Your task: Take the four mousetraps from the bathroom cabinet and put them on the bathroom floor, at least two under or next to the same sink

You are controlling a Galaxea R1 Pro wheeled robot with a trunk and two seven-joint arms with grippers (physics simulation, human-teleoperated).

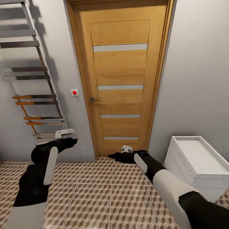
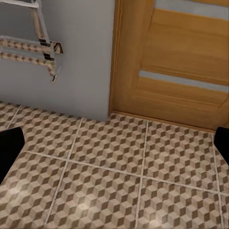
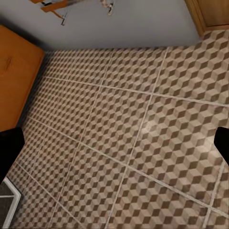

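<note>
Head view: left gripper and right gripper raised over the floor, before the door — both spread wide, holding nothing. Right wrist view: cabinet corner well beyond the fingertips. Mousetraps unseen.

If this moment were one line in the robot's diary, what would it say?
facing closed wooden door | both grippers open, empty | patterned floor bare ahead | white unit at right | no mousetraps seen
</note>
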